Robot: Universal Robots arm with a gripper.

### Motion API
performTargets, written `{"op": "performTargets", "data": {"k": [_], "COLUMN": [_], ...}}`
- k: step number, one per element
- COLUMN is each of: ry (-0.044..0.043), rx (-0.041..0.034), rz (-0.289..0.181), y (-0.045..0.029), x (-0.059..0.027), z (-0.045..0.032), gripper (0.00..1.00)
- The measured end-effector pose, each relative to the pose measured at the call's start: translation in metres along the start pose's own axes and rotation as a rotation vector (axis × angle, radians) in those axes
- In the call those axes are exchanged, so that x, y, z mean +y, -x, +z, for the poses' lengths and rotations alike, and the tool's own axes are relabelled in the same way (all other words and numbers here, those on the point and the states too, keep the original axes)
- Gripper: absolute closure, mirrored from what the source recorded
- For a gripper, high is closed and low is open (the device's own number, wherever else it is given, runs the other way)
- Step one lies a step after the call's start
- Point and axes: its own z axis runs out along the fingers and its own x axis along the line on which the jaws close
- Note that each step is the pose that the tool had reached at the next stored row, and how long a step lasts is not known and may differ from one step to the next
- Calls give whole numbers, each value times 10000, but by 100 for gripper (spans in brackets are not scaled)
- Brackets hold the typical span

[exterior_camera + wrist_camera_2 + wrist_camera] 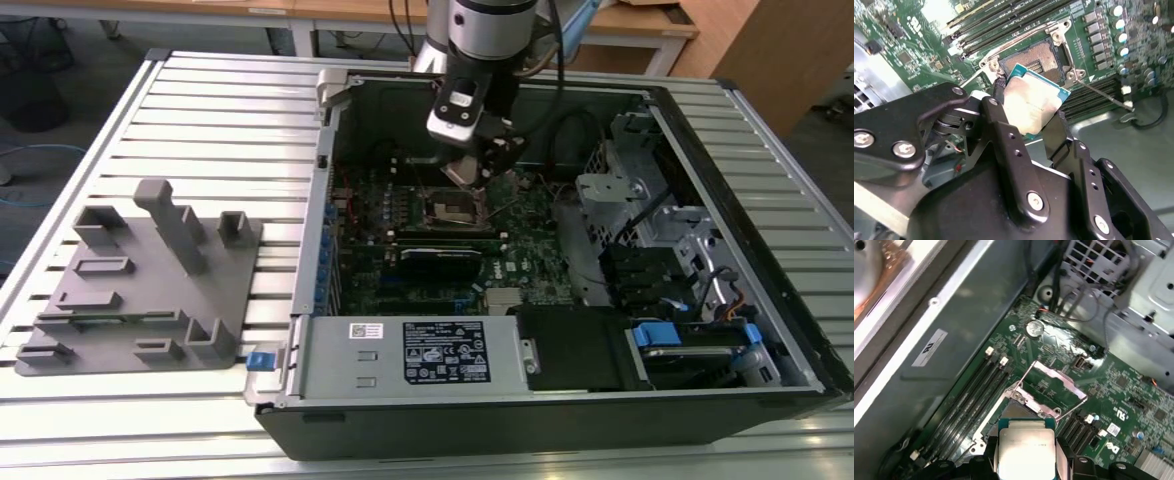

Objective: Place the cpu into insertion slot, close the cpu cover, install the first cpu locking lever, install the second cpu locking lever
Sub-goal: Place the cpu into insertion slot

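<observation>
My gripper [1029, 122] is clamped on the cpu [1033, 100] by two opposite edges, silver top facing both wrist cameras. It hangs just above the insertion slot [1040, 56], not seated. The cpu cover [1079, 392] is flipped open beyond the socket. Green motherboard [1114, 385] all around, inside the open computer case [534, 425].

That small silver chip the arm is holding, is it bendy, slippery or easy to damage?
Probably stiff: the cpu looks flat though the tool pinches only its edges. Its smooth metal top looks slippery, so a loose grip might let it slide. Likely light, being thin.
</observation>
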Motion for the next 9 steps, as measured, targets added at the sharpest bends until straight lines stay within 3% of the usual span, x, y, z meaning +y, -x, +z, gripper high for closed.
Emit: {"op": "performTargets", "data": {"k": [9], "ry": [0], "rx": [-14], "rz": [153], "y": [0], "x": [0], "z": [0], "gripper": [46]}}
